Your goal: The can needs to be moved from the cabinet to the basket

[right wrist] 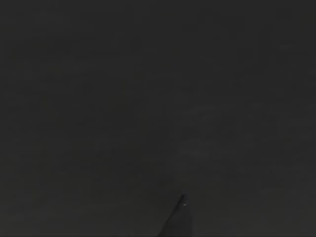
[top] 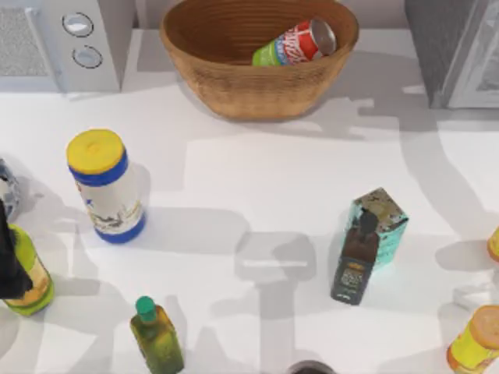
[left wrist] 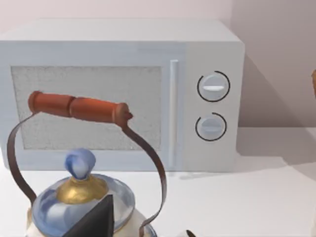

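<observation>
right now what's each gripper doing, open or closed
Left gripper: at the table's left edge by the kettle, cannot tell.
Right gripper: its wrist view is dark, cannot tell.

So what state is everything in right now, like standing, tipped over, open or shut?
Can: on its side in the basket, leaning on the wall.
Basket: upright, holding the can.
Cabinet: door state cannot be told.
Microwave: door shut.
Kettle: upright, lid on, handle raised.
Yellow-lidded cylinder: upright, capped.
Green bottle: upright, capped.
Teal box: upright.
Right wrist view: dark.

Left arm [top: 11, 261] is matte black; a dark pointed fingertip [left wrist: 96, 219] shows.
</observation>
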`<state>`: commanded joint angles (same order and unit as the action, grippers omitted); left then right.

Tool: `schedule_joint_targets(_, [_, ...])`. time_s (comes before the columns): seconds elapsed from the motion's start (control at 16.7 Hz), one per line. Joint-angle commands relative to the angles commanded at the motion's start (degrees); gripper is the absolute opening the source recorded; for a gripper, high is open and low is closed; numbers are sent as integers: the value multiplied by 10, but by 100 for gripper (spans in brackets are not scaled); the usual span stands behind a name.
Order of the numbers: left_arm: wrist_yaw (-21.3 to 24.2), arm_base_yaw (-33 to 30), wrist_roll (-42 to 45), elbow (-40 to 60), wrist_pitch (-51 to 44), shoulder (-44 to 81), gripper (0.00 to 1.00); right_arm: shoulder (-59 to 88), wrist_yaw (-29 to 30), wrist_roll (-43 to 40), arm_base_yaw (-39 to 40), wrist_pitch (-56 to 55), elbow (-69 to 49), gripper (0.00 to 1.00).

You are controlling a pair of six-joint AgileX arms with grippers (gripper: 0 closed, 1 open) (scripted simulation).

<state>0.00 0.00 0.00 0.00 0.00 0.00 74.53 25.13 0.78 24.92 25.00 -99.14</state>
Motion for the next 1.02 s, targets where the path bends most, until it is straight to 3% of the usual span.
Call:
schedule_joint_targets(0.3, [0,0,0,0,0,0,100,-10,8,-6,-14,2,-5,100])
schedule_joint_targets(0.66, [0,0,0,0,0,0,100,71,-33,-5,-56,-19,-62,100])
schedule_joint_targets(1.02, [0,0,0,0,0,0,100,55,-35,-6,-54,-22,-53,100])
